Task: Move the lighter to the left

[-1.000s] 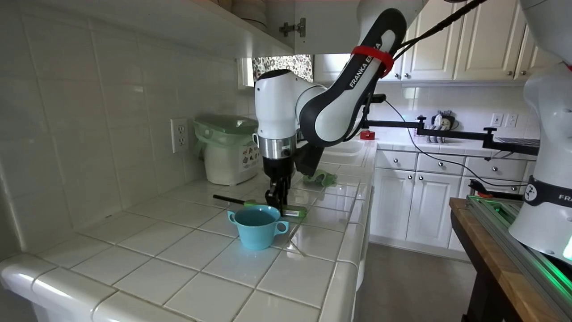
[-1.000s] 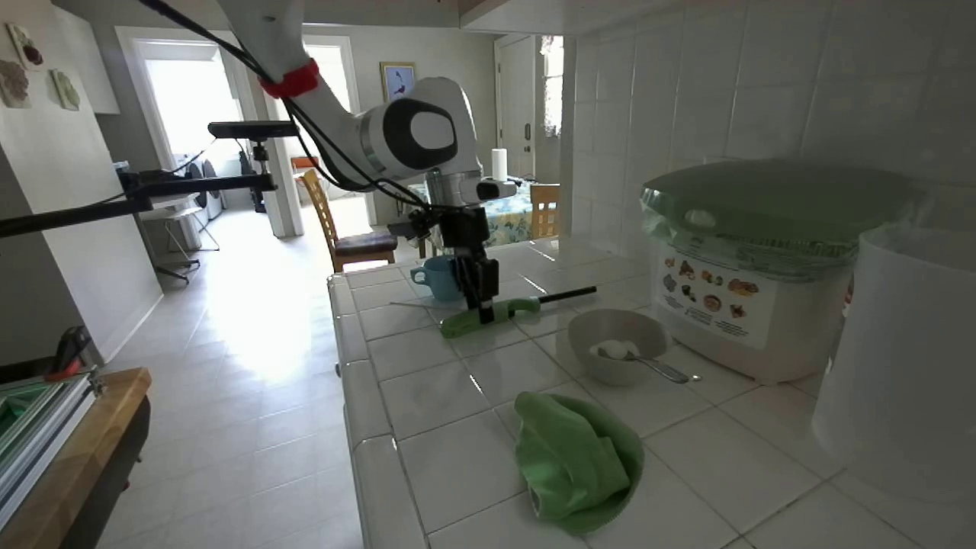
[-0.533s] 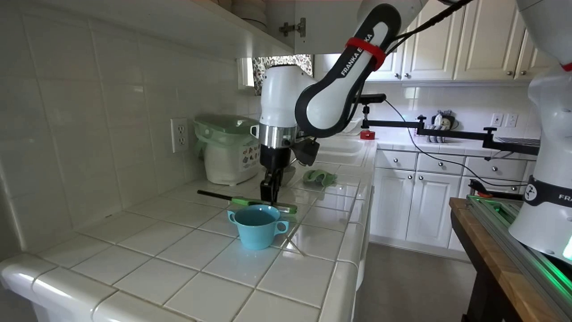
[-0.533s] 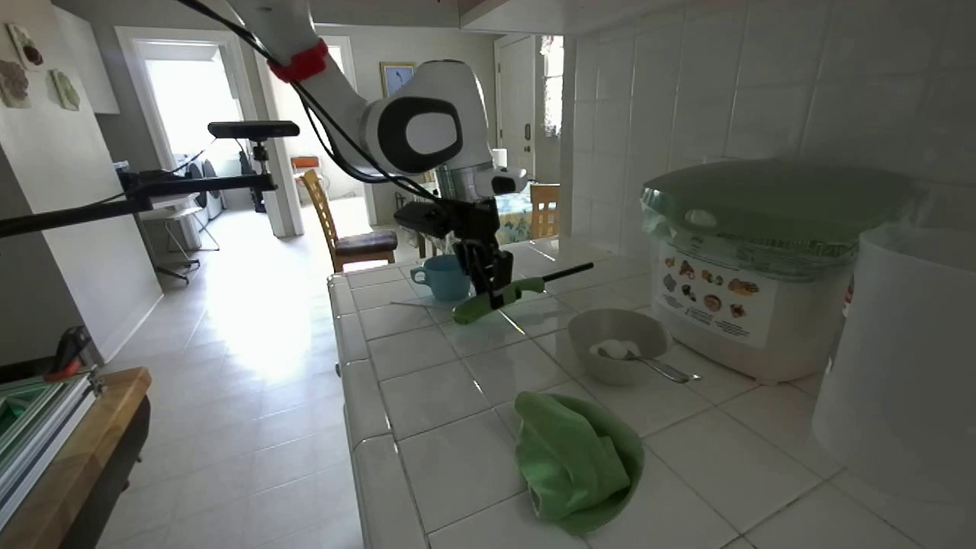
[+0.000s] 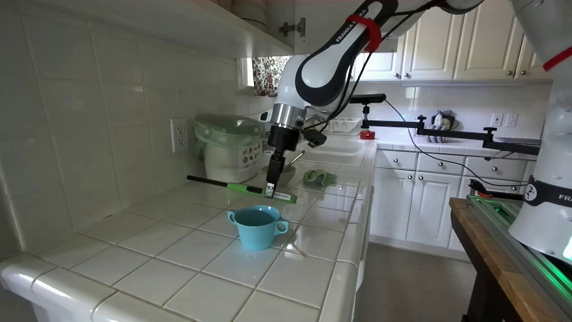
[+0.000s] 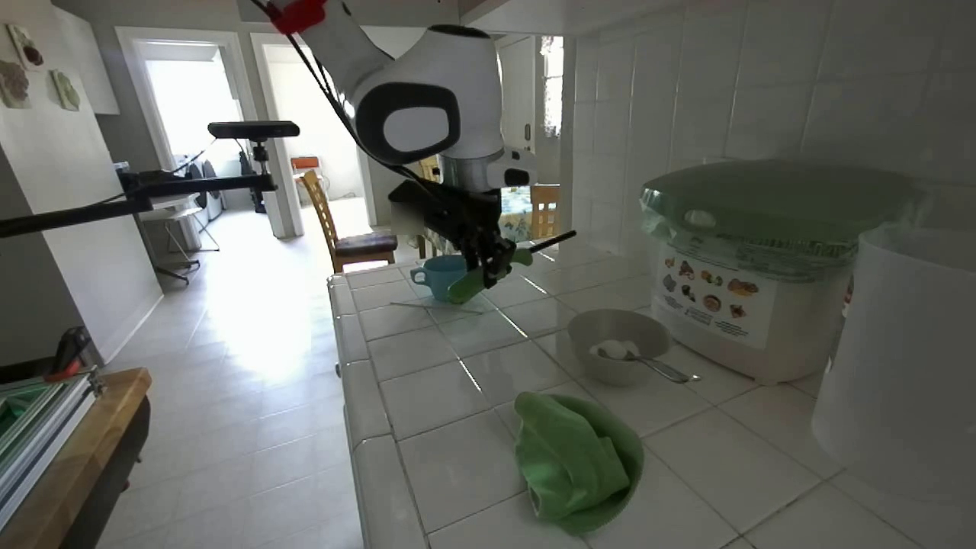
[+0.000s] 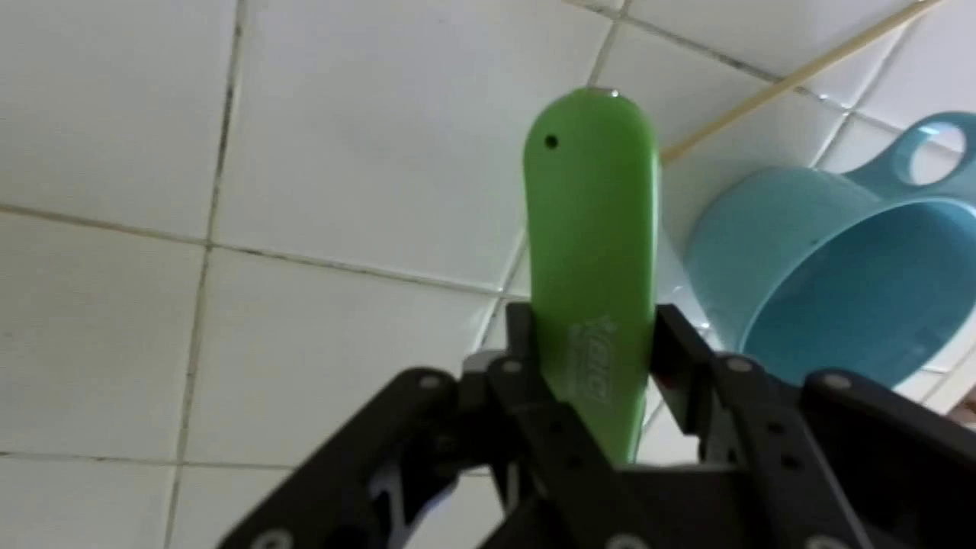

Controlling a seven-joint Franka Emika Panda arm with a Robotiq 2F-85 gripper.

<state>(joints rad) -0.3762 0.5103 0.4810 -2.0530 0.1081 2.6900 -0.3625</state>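
The lighter [image 5: 243,187] has a bright green body and a thin black end. In both exterior views it appears raised a little above the tiled counter, with its black end toward the wall. My gripper [image 5: 270,190] is shut around its green body. In an exterior view the green handle [image 6: 467,287] shows on the near side of the gripper [image 6: 497,268], overlapping the blue cup in the picture. In the wrist view the lighter [image 7: 591,221] lies between both fingertips [image 7: 593,343], which touch its sides. The black end is out of the wrist view.
A blue two-handled cup [image 5: 256,230] stands close by, with a thin stick [image 5: 295,246] beside it. A grey bowl with a spoon [image 6: 618,335], a green cloth [image 6: 576,465] and a lidded bin [image 5: 230,156] stand on the counter. A tiled wall [image 5: 89,116] bounds it.
My gripper has risen with the lighter in it and tilted. In an exterior view the lighter has moved up and toward the wall. The cup has not moved.
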